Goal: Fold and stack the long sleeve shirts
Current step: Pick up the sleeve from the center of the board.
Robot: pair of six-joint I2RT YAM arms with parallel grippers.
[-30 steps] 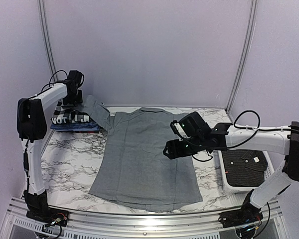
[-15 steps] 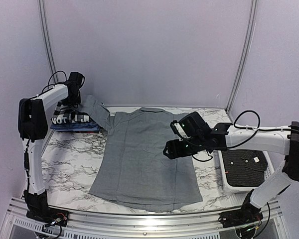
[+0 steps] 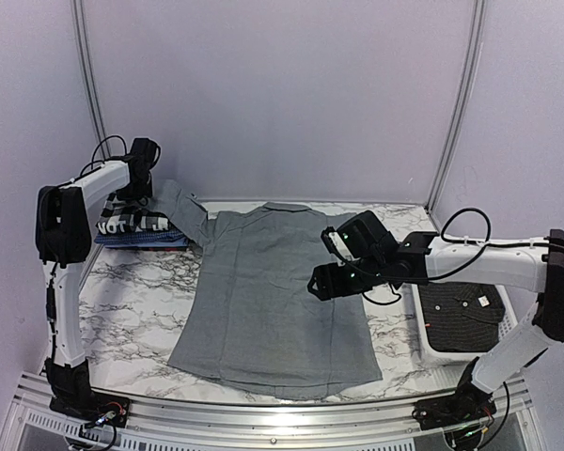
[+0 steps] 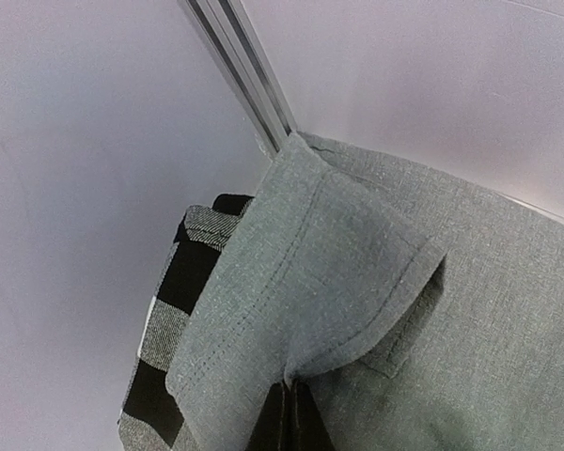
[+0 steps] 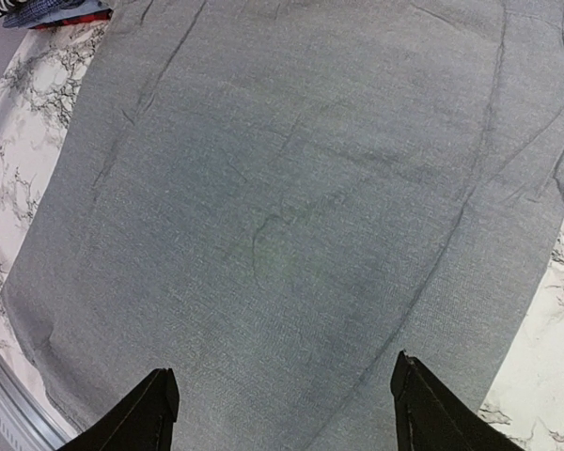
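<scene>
Pinching the cuff (image 4: 338,272) of the grey shirt (image 3: 263,301), the left gripper (image 4: 287,423) keeps its fingers clenched on the sleeve's stitched edge, and the cuff flops over just beyond them. Left of those fingers, under the sleeve, lies a folded checked shirt (image 4: 183,282).

The bite looks thin, so I judge the soft, finely flecked weave could slip free when the sleeve is drawn across. A low pull might also drag the folded pile askew. The body of the grey shirt lies flat and faintly creased on the smooth marble-patterned table (image 3: 132,301), where cloth slides easily.

The right gripper (image 5: 284,371) hovers with fingers spread wide and released, with the grey cloth beneath them and nothing held. With nothing pinning it, the shirt may shift. Right of those fingers, a white basket (image 3: 432,352) holds a dark shirt (image 3: 465,315).
</scene>
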